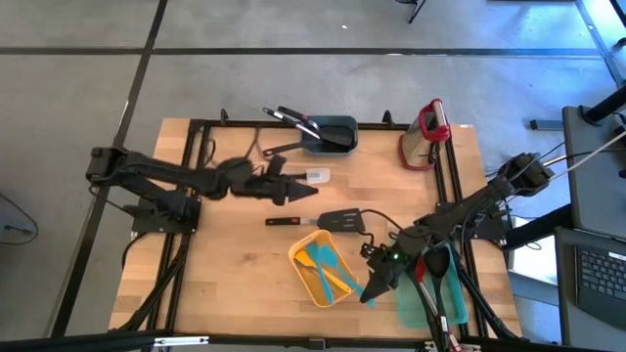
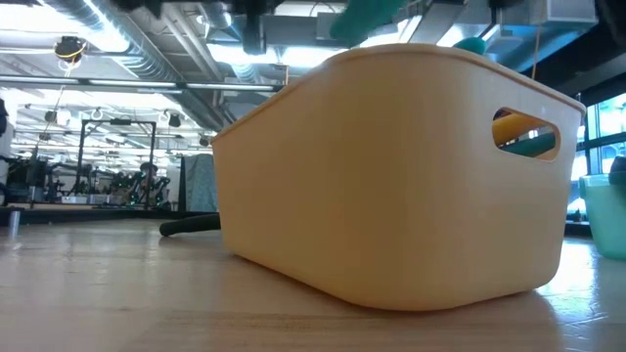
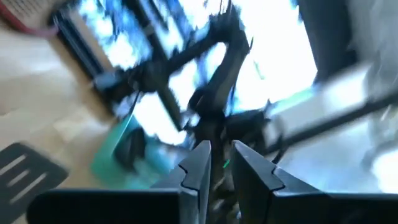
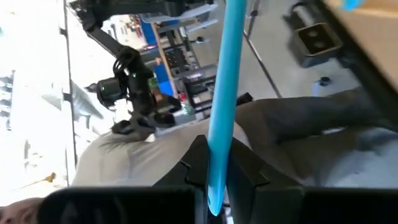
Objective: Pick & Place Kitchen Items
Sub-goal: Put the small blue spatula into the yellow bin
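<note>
No text or label seems readable anywhere here.

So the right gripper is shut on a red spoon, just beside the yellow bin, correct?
Not quite. What the right gripper is shut on is a teal spatula, not a red spoon: the right wrist view shows its blue-green handle clamped between the fingers. The rest holds: in the high view it is just beside the yellow bin.

Two spatulas (image 1: 328, 271) lie in the bin (image 1: 296, 256), turner (image 1: 337, 221) behind it.

yellow bin (image 1: 315, 285), teal and orange spatulas inside; dark grey bin (image 1: 334, 127) at far edge; red basket (image 1: 431, 119); teal bin (image 1: 450, 296); light wood table (image 1: 235, 264)
</note>
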